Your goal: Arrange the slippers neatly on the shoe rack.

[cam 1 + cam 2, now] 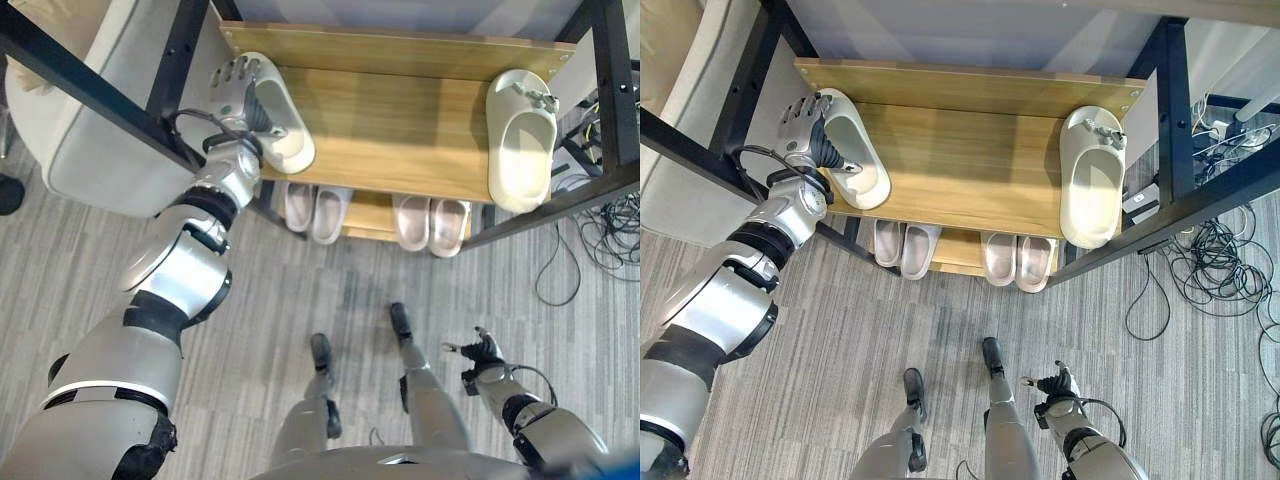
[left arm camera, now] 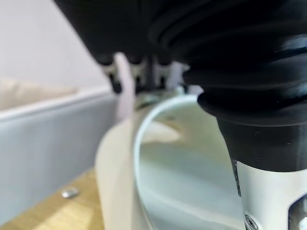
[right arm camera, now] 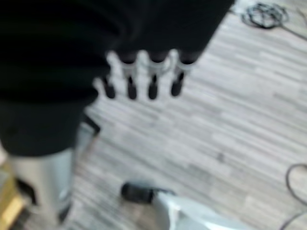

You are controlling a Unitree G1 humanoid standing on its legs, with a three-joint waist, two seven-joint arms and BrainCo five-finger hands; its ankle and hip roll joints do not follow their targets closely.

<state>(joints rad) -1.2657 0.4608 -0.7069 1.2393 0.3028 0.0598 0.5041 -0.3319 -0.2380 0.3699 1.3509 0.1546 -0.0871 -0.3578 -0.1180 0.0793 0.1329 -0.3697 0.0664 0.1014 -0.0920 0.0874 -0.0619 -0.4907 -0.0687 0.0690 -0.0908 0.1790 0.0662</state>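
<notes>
Your left hand (image 1: 808, 125) grips the cream slipper (image 1: 855, 150) at the shelf's (image 1: 970, 160) left end; your right hand (image 1: 1055, 385) hangs relaxed, fingers apart.

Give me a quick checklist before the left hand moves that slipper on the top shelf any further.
1. Left hand on the left slipper: ok, its fingers lie over the toe end; grip firmness cannot tell.
2. Left slipper fully on the top shelf: ok, though it sits angled at the left edge.
3. Right slipper placed: not ok, its heel overhangs the front edge.
4. Space between the two slippers: ok, bare wood.
5. Right hand clear of the rack: ok, low over the floor, fingers relaxed.
6. Lower shelf pairs undisturbed: ok.
</notes>
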